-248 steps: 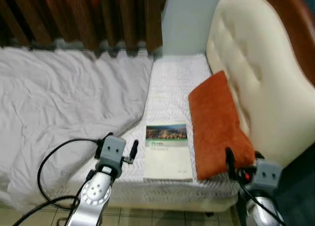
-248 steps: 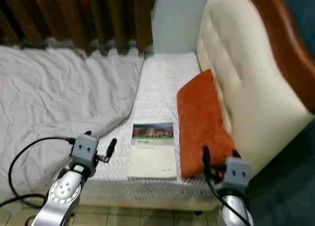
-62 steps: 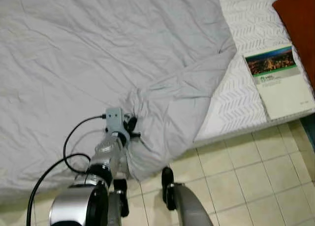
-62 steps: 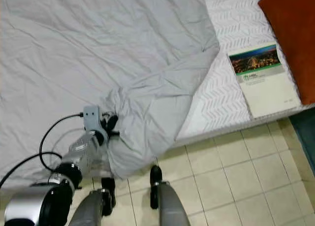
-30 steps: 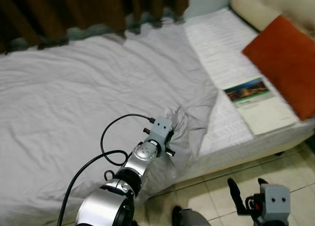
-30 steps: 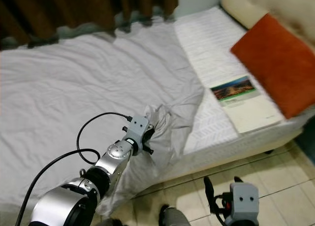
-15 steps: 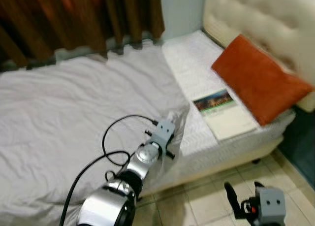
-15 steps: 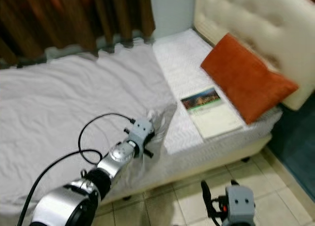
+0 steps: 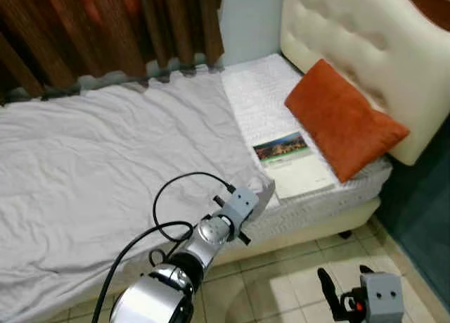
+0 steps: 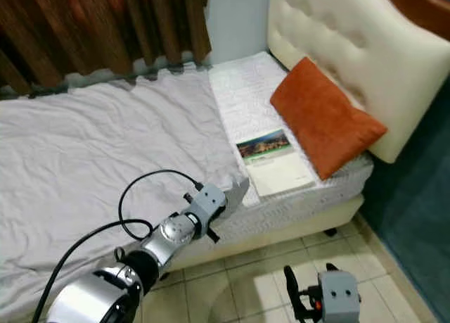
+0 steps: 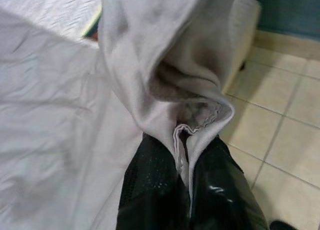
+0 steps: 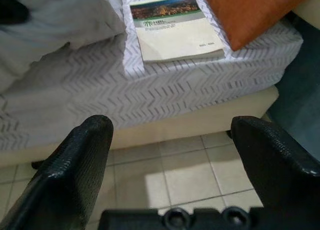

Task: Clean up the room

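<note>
Bedsheet [image 9: 105, 154], grey and wrinkled, covers most of the bed [image 9: 316, 207] in the left eye view, stopping short of the booklet [image 9: 292, 165]; the patterned mattress from the booklet up to the headboard [image 9: 351, 48] is bare, so the bed-making looks partly done. The left gripper [image 9: 261, 196] holds the sheet's corner just beside the booklet, at the bed's near edge. An orange pillow [image 9: 344, 119] lies beyond the booklet against the headboard. The booklet probably has to come off before the sheet can go further. Tiled floor [image 9: 295, 274] below the booklet is open; the right gripper [image 9: 344, 302] hangs there, idle.

The right eye view gives the same layout.

In the left wrist view, the two fingers [image 11: 150, 190] are pinched tight on a hemmed fold of sheet, which bunches over them.

In the right wrist view, the fingers [image 12: 80, 155] stand wide apart, holding nothing, aimed at the mattress side below the booklet.
</note>
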You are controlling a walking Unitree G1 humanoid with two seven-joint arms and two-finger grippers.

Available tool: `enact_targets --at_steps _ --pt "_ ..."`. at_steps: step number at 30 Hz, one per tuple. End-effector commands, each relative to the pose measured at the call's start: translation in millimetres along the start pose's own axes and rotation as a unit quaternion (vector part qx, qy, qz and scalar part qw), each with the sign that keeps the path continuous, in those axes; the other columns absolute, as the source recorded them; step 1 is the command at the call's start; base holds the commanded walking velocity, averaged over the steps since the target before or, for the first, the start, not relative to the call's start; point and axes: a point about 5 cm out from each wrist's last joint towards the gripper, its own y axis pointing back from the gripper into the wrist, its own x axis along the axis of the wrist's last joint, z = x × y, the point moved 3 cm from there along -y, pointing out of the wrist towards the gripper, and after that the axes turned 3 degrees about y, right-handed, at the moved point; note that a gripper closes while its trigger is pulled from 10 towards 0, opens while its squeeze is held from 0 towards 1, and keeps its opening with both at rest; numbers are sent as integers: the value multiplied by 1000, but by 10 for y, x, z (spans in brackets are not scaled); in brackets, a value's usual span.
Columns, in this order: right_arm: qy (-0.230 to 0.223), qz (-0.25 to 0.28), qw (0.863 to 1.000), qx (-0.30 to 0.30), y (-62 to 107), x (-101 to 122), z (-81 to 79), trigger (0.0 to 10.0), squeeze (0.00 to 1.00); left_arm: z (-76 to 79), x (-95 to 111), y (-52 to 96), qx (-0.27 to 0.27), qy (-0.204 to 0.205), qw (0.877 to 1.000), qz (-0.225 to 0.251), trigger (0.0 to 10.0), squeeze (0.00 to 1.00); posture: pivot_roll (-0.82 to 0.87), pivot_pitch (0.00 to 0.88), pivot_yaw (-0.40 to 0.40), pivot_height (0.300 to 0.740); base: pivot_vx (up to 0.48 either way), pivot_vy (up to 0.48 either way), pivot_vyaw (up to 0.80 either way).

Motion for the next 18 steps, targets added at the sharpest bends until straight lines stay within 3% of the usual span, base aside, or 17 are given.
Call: enact_targets --at_steps 1,2,4,5,6,7,8,9,10,11,13,15,18 --pt "-3 -9 1000 14 13 -42 -84 10000 0 1482 534 -55 -168 52 982 64 10000 0 -403 152 71 740 0 -469 0" --pt "-1 -10 1000 15 19 -49 -93 10000 0 1627 586 -25 -194 45 977 73 10000 0 -405 153 72 740 0 -469 0" --pt "-1 -10 1000 15 19 -49 -93 10000 0 1627 586 -25 -194 45 977 73 10000 0 -405 153 72 740 0 -469 0" --pt "0 -12 1000 17 22 -56 -101 10000 0 1822 655 28 -232 30 968 85 10000 0 -409 152 74 740 0 0 0" --pt "0 -12 1000 17 22 -56 -101 10000 0 1822 655 28 -232 30 968 85 10000 0 -409 152 74 740 0 0 0" --pt "1 -12 1000 17 21 -62 -108 10000 0 1968 675 75 -261 12 961 90 10000 0 -404 149 78 740 0 0 0" --pt "1 -12 1000 17 21 -62 -108 10000 0 1968 675 75 -261 12 961 90 10000 0 -404 149 78 740 0 0 0" --pt "1 -13 1000 18 20 -68 -111 10000 0 2063 665 112 -284 9 955 88 10000 435 -404 149 78 740 0 0 0" --pt "1 -13 1000 18 20 -68 -111 10000 0 2063 665 112 -284 9 955 88 10000 435 -404 149 78 740 0 0 0" --pt "0 -16 1000 19 17 -82 -113 10000 0 2117 615 136 -298 0 951 80 10000 1000 -400 148 79 740 0 0 0" --pt "1 -17 1000 20 13 -91 -110 10000 0 2122 577 138 -300 4 951 72 10000 1000 -395 146 74 740 0 0 0" --pt "-11 -9 999 50 1 -55 -172 10000 0 2096 604 119 -291 41 954 65 10000 1000 -390 144 64 740 0 0 0" --pt "-18 -5 997 79 2 -29 -222 10000 0 2045 658 96 -281 62 955 69 10000 1000 -384 139 55 740 0 0 0"
